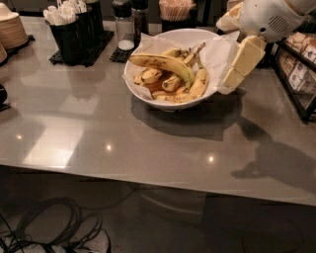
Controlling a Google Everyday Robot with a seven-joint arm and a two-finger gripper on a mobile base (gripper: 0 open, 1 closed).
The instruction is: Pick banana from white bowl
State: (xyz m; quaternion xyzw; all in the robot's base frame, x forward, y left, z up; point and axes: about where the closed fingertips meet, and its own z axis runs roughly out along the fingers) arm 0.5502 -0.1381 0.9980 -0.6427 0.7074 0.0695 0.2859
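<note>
In the 1 camera view, the cream-coloured two-part gripper [240, 63] hangs from the white arm housing [269, 19] at the upper right. It sits just outside the right rim of the large round white bowl [148, 97]. The gripper is fully open. Its lower tip overlaps the edge of the crumpled white paper liner [217, 52], and contact with it cannot be judged.

The long curved yellow banana [165, 63] lies inside the bowl, left of the gripper and apart from it. It rests on top of the shorter yellow-brown bananas [170, 85] heaped beneath. Its long axis runs roughly left to right across the bowl, arching upward in the middle. 1 end points toward the left rim and the other dips down toward the gripper's side. The skin is yellow with brown speckles and darker bruised patches, turning greenish near the right end.

The bowl stands on a glossy grey tabletop [98, 138], toward the far right part. The arm's dark shadow [276, 163] falls on the surface in front of it.

Along the far edge are a black caddy of white packets [74, 32], a clear jar with a dark top [123, 22] and a holder of thin sticks [175, 10]. A stack of tan discs [11, 30] stands at the far left and a dark wire rack [298, 79] at the right. Dark cables [49, 230] coil on the floor below.
</note>
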